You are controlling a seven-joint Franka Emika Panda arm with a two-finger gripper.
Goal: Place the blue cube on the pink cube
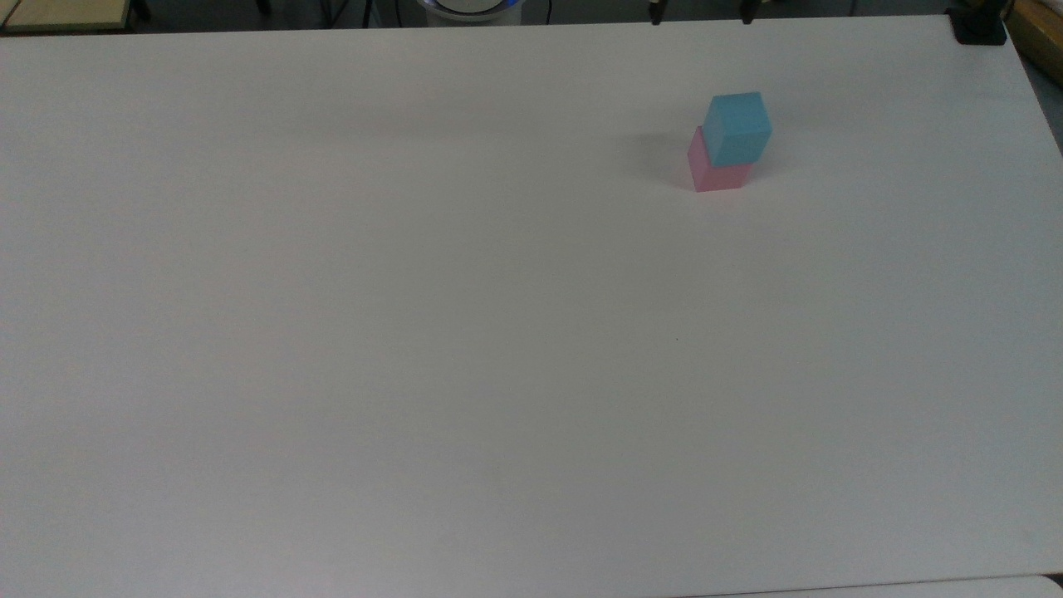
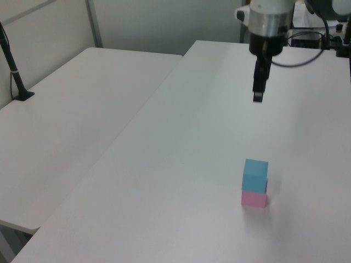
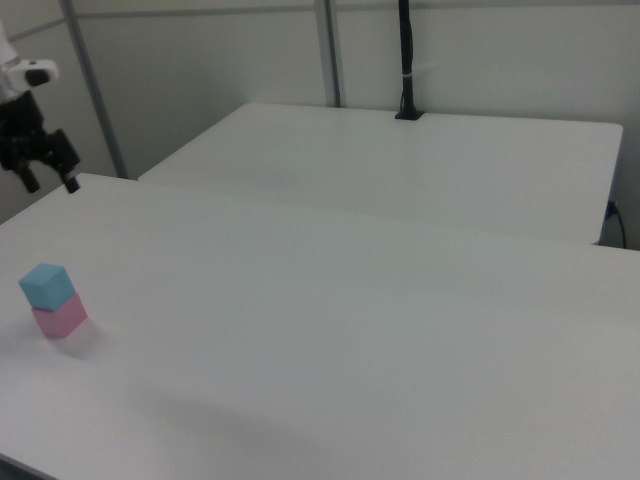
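white table (image 1: 415,332), grey partition walls (image 3: 200,70)

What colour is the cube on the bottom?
The bottom cube is pale pink, clearest in the left view, under the blue cube.

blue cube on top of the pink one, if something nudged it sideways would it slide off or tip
The blue cube looks matte, so it would probably grip rather than skate. In the top view it seems turned a little and offset on the pink cube, so a push toward the overhang may tip it off. Flat faces mean it likely won't roll. The gripper hangs open, well clear.
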